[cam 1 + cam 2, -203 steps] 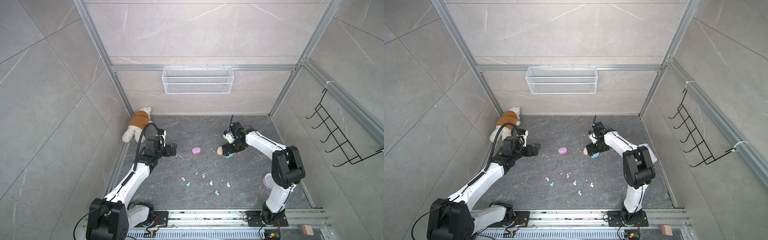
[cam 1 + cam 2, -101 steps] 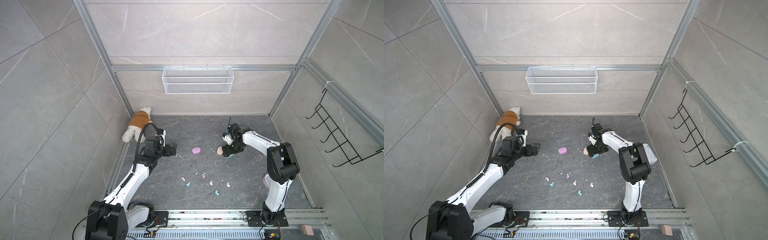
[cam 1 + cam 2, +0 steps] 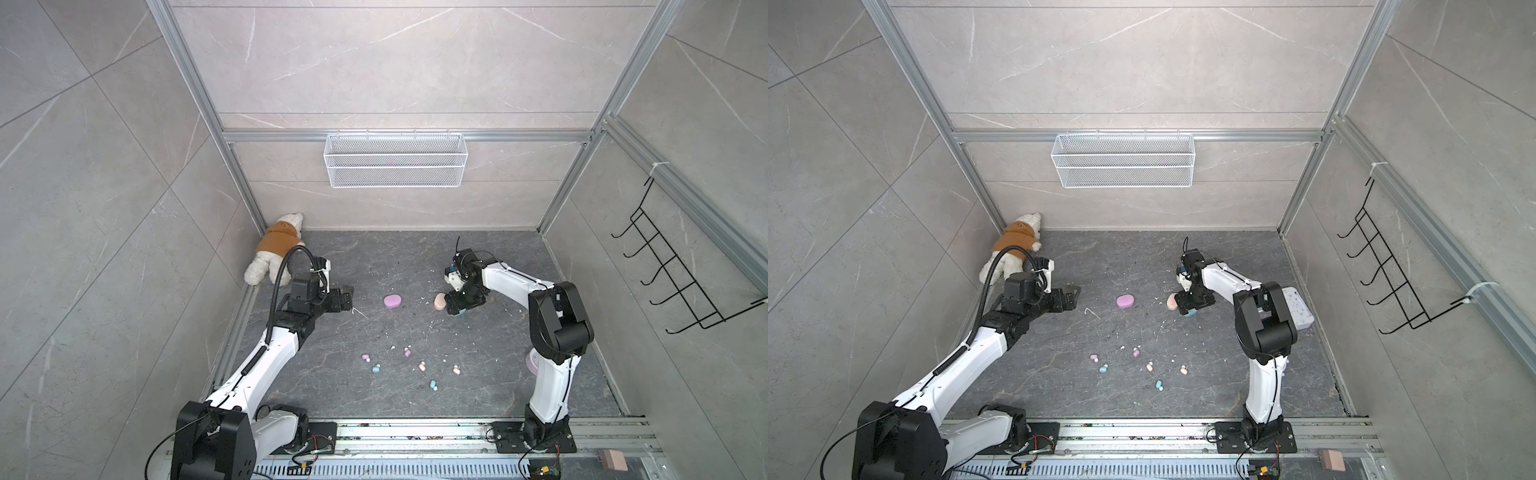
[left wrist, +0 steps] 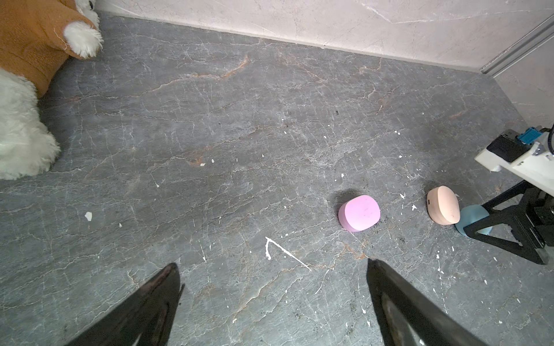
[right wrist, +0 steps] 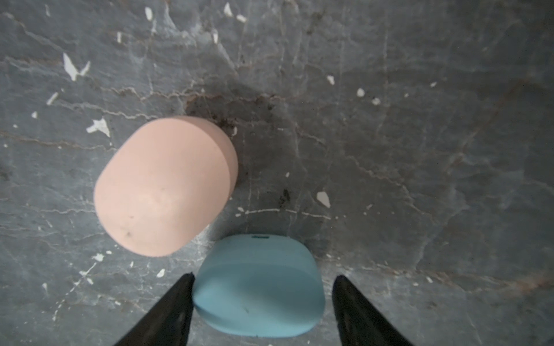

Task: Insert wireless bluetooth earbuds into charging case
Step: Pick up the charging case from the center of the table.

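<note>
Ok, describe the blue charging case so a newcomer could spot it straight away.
On the dark stone floor, look to the far side for the right gripper, pointing down. Between its open jaws lies the light blue charging case, lid closed, beside a peach case. It is the only blue oval case; the blue earbuds nearer the front are far smaller.

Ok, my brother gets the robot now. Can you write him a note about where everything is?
Left gripper: open, empty.
Right gripper: open, fingers either side of the blue case, not clamped.
Peach case beside it; pink case apart, mid-floor.
Six earbuds lie loose on the floor, none in a case.
Done: nothing inserted. Left: open cases, load all six.
</note>
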